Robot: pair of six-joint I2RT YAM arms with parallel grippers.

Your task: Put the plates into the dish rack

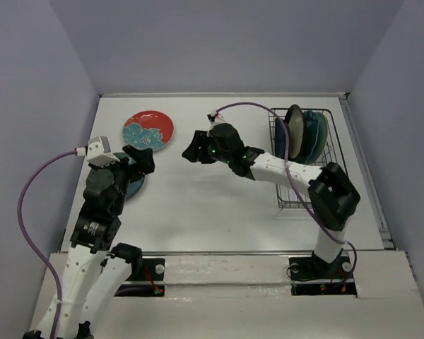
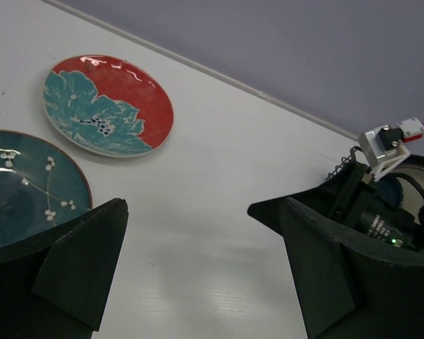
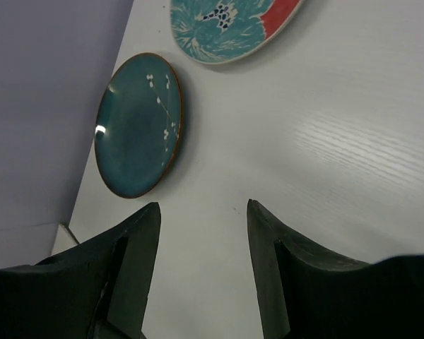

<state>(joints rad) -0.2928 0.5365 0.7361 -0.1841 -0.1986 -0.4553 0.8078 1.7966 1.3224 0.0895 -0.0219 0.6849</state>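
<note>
The left gripper was spread wide, the right one only part open, and both held nothing. The left gripper (image 2: 187,208) hung over the white table (image 1: 219,212) with bare tabletop showing between its two dark fingers, which touched no plate. The teal plate (image 2: 25,187), brown-rimmed with small white blossom sprigs, lay flat just beside its left finger; that finger covered the plate's near edge in the left wrist view, and in the top view the left arm hid much of the plate. The red plate (image 2: 107,106) with its teal flower lay flat farther out, just beyond the teal one and apart from it, near the far left of the table.

The right gripper (image 3: 203,206) reached across toward the table's middle, its fingers parted only about half as widely, with only table between them. Both flat plates lay ahead of it, well clear of the fingertips, the teal one to the left and the red one beyond at the frame's top edge.

The dish rack (image 1: 291,200) sat on the right side of the table, behind the right arm. Several plates stood on edge at its far end: a cream plate (image 1: 295,128) faced left, with teal plates (image 1: 316,134) packed behind it. How many plates stood there could not be told exactly.
</note>
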